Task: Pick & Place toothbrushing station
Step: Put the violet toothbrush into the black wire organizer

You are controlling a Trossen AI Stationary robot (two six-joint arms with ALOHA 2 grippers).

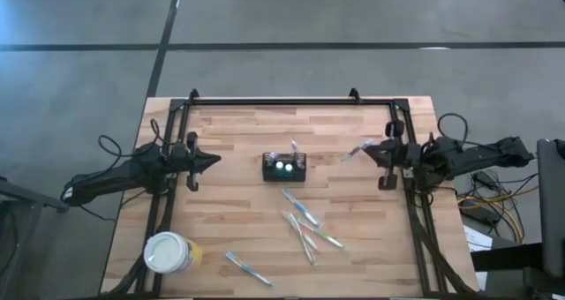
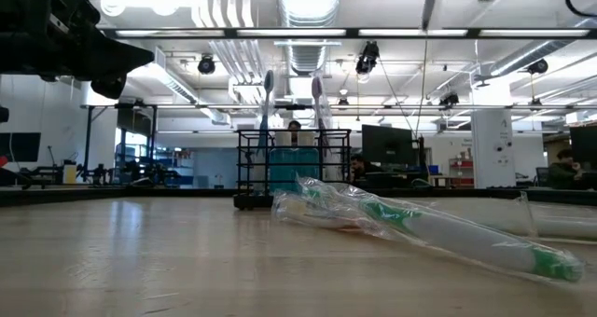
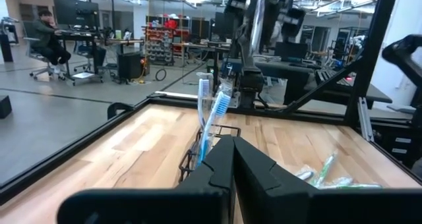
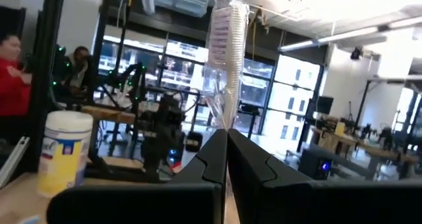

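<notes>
The toothbrushing station, a small black wire-mesh caddy (image 1: 284,167) (image 2: 294,168) (image 3: 198,159), stands on its base at the table's middle with two toothbrushes (image 3: 210,109) upright in it. My right gripper (image 1: 377,149) (image 4: 227,137) is raised at the table's right, shut on a clear-wrapped toothbrush (image 1: 357,150) (image 4: 227,53). My left gripper (image 1: 214,161) (image 3: 232,143) waits shut and level, left of the caddy, touching nothing. Several wrapped toothbrushes (image 1: 305,225) (image 2: 420,224) lie flat on the table nearer than the caddy. My right gripper pinches the wrapped toothbrush between its two fingers by one end of the wrapper (image 4: 226,122). The fingers come from the table's right. The toothbrush sticks out past the fingertips toward the caddy and upward, lifted clear of the table.
A round white-and-yellow cup (image 1: 170,253) (image 4: 62,151) stands at the near left corner. One more wrapped toothbrush (image 1: 247,269) lies near the front edge. A black frame (image 1: 282,100) rims the table's far and side edges. People sit in the room beyond.
</notes>
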